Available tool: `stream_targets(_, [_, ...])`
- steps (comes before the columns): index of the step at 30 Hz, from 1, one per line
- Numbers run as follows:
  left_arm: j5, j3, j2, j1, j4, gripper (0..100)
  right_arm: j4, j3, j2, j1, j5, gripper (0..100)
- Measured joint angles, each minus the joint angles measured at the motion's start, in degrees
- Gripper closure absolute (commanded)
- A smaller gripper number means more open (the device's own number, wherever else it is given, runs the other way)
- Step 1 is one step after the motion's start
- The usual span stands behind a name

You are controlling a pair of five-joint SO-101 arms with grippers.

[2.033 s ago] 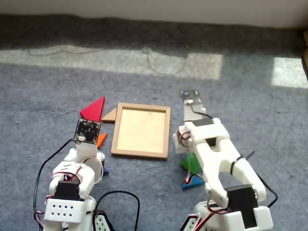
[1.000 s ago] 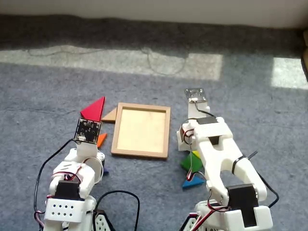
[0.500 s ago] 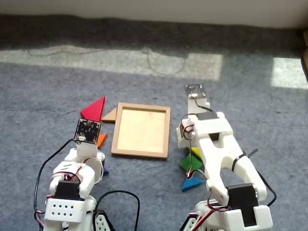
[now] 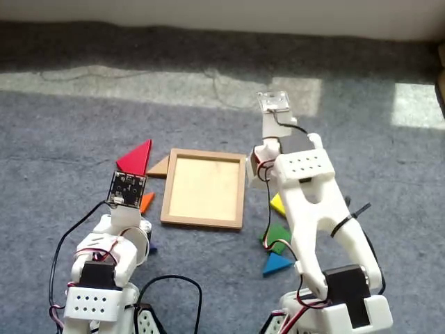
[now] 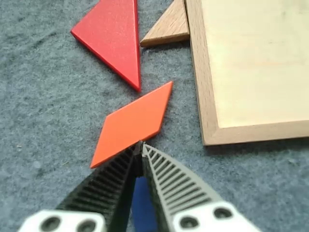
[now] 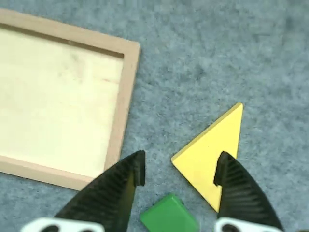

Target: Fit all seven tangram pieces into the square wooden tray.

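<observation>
**Left pincer (image 5: 140, 146) closed, right pincer (image 6: 179, 166) spread**

The left arm (image 4: 111, 257) sits folded close to its base, its pincer pointing down with jaw tips pressed together. The right arm (image 4: 313, 209) reaches further forward, its pincer angled down with jaws well parted.

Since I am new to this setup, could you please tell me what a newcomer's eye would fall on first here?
The pale square wooden tray in the middle of the grey carpet draws the eye first. Bright pieces lie around it: a red triangle and an orange parallelogram on its left, and a yellow triangle at the tips of the open right pincer.
</observation>
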Motion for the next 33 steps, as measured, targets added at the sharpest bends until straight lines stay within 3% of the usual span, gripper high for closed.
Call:
stream_targets(6, [0.0, 0.0, 0.0, 0.0, 0.0, 99, 0.09, -0.97, 0.0, -1.67, -3.78, 76.8])
stream_targets(13, [0.0, 0.0, 0.0, 0.0, 0.0, 99, -1.23, 4.75, 0.0, 0.97, 0.44, 62.8])
stream_targets(21, [0.0, 0.0, 0.0, 0.0, 0.0, 99, -11.25, 13.45, 0.0, 2.81, 0.79, 62.8])
stream_targets(27, [0.0, 0.0, 0.0, 0.0, 0.0, 99, -12.22, 13.89, 1.58, 3.96, 0.79, 63.1])
stream_targets(33, [0.0, 0.0, 0.0, 0.0, 0.0, 99, -11.78, 10.73, 13.19, 5.27, 1.14, 63.3])
